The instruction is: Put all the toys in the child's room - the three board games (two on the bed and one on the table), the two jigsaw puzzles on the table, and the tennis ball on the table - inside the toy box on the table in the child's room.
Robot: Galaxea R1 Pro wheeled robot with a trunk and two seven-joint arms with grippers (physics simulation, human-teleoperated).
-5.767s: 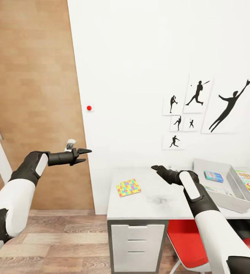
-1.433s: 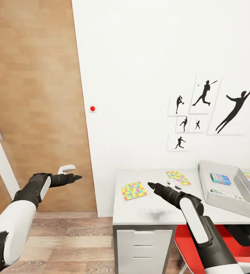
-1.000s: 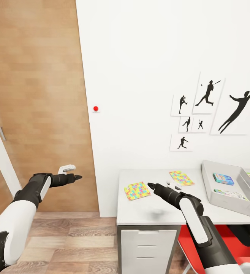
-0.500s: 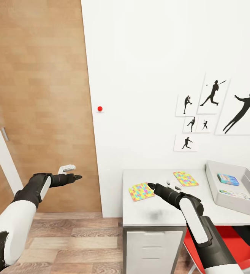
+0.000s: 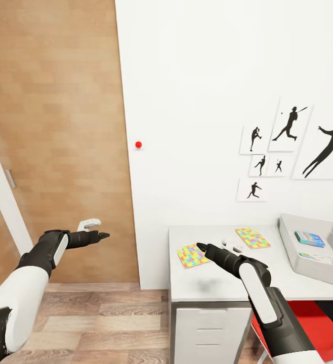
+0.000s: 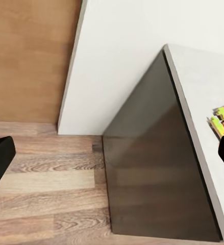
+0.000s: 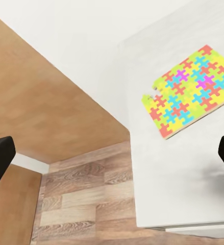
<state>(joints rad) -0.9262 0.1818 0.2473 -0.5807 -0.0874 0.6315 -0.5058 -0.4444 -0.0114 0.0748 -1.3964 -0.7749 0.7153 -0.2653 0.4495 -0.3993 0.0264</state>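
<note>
Camera has panned left since the earlier pictures: table [image 5: 212, 288], wall prints and red dot all sit further right in the head view, while both arms keep the same pose as in all but the oldest. Right hand [image 5: 202, 247] hovers over the table's left part, tip just right of the near jigsaw puzzle [image 5: 192, 255]; in the right wrist view its fingertips stand at opposite edges, released and empty, with that puzzle [image 7: 192, 91] lying flat between them. Second jigsaw puzzle [image 5: 252, 237] lies farther back and to the right, apart from the first. Toy box [image 5: 289, 241] sits at the table's right end; inside it a blue board game [image 5: 309, 238] toward the far side and a white-green board game [image 5: 323, 260] nearer. Left hand [image 5: 102, 235] hangs over wood floor [image 5: 95, 323] left of the table, spread wide and empty in the left wrist view, facing the table's dark side panel [image 6: 152, 168].
</note>
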